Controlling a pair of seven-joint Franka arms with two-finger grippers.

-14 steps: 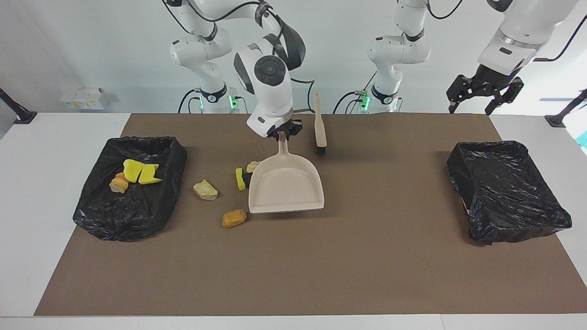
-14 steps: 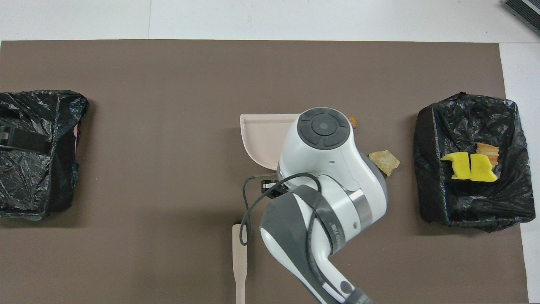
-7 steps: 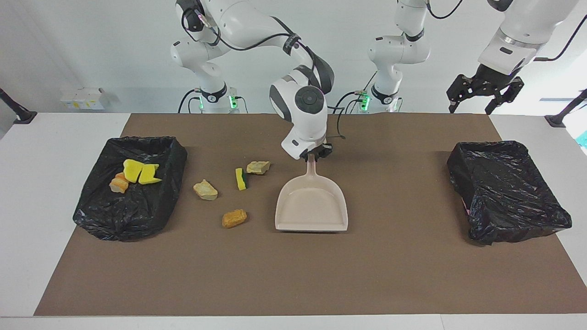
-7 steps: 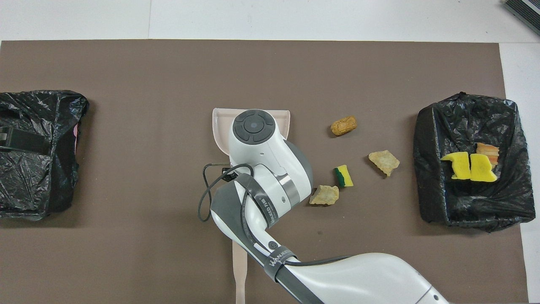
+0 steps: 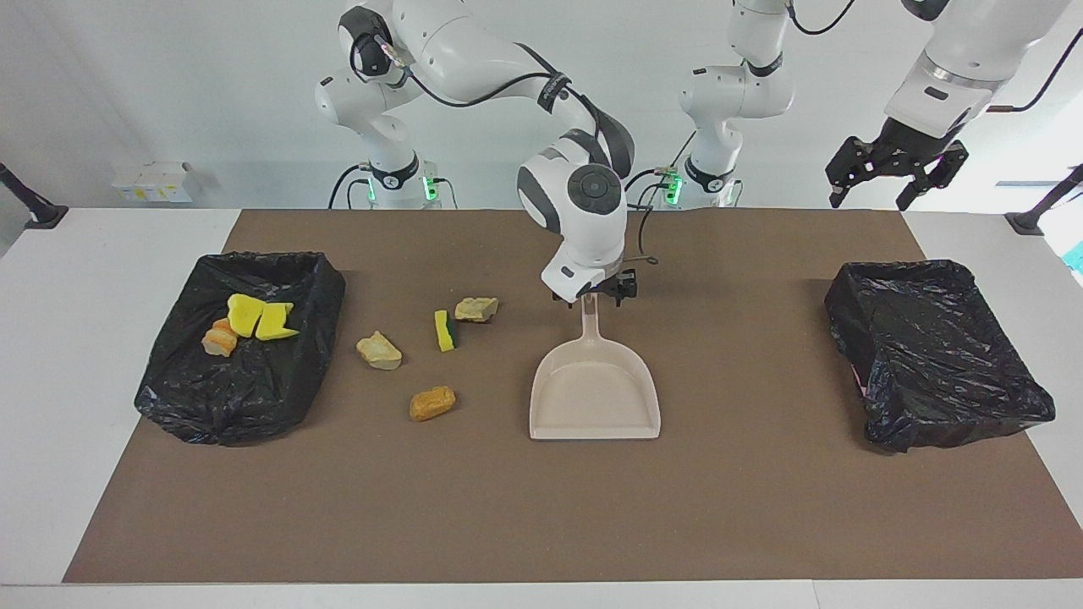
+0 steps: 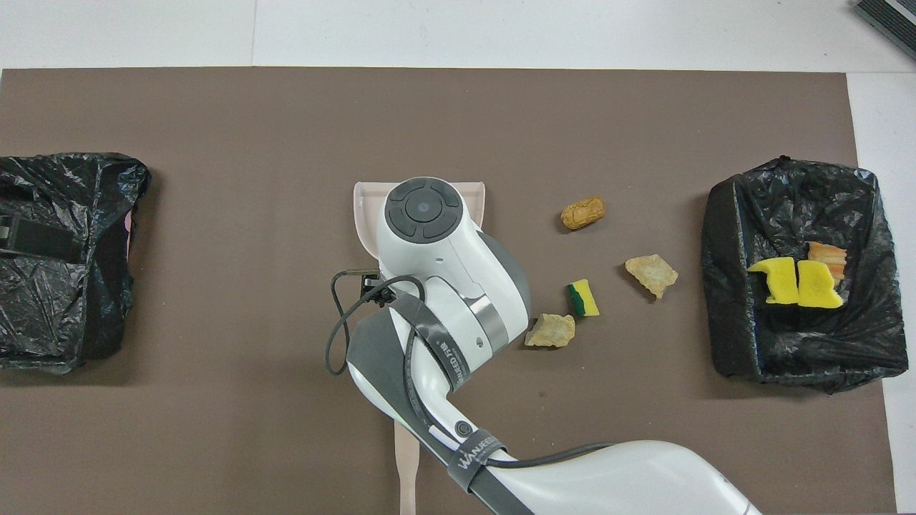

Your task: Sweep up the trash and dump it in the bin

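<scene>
Brown mat point(image 5: 541, 507): trash point(image 5: 432, 403) beside dustpan point(image 5: 595, 397) under right end effector point(image 5: 592, 298).

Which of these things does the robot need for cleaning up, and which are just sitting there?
For the job: orange lump, tan lump, green sponge, beige lump, dustpan, brush, bin with trash.

Probably just lying about: second bin, white box.
</scene>
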